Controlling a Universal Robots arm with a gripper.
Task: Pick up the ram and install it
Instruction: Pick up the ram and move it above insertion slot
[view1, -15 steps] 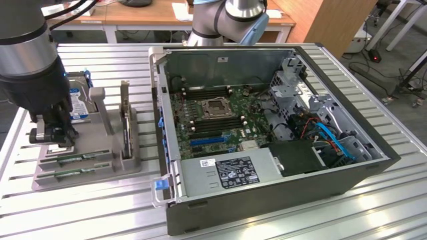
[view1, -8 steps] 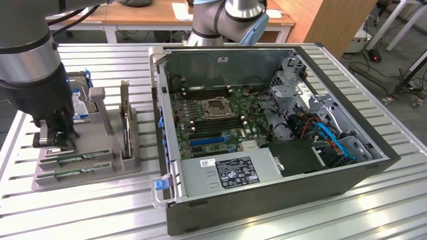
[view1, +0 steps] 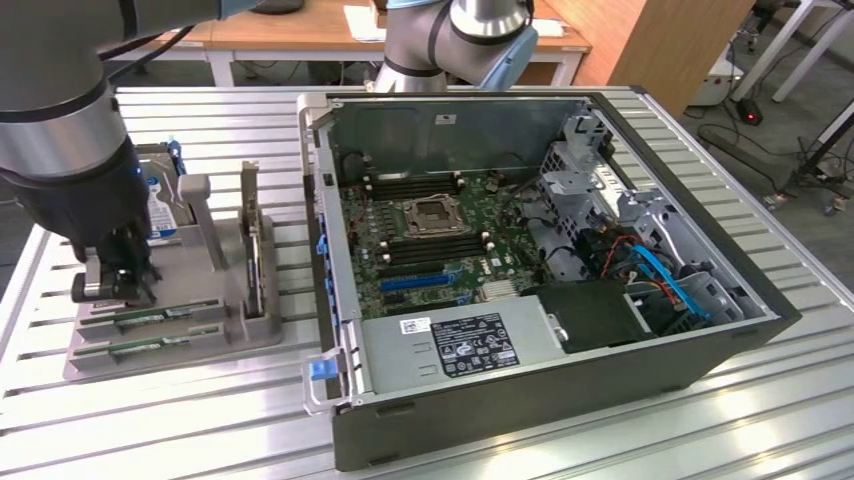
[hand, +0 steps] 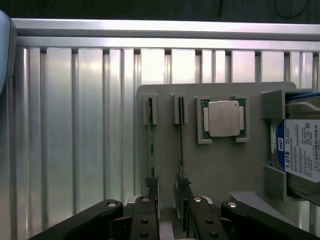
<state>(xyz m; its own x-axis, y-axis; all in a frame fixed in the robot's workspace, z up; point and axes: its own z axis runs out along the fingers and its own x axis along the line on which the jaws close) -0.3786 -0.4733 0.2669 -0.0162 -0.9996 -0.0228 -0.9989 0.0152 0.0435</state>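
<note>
Two green ram sticks lie on edge in the slots of a grey holder (view1: 200, 345), at the exterior view's left. In that view the nearer ram stick (view1: 144, 347) lies in front of the other ram stick (view1: 168, 316). The wrist view shows them edge-on as thin lines, one ram stick (hand: 150, 145) and a second ram stick (hand: 181, 145). My gripper (view1: 118, 295) hangs low over the holder's end. The gripper (hand: 168, 189) is open, both fingertips in the air above the holder, and it holds nothing.
A silver processor chip (hand: 224, 118) and a hard drive (hand: 300, 150) sit in the same holder, with a dark upright card (view1: 250, 235) beside them. An open computer case (view1: 534, 250) with its motherboard (view1: 427, 240) stands to the exterior view's right on the slatted aluminium table (view1: 160, 430).
</note>
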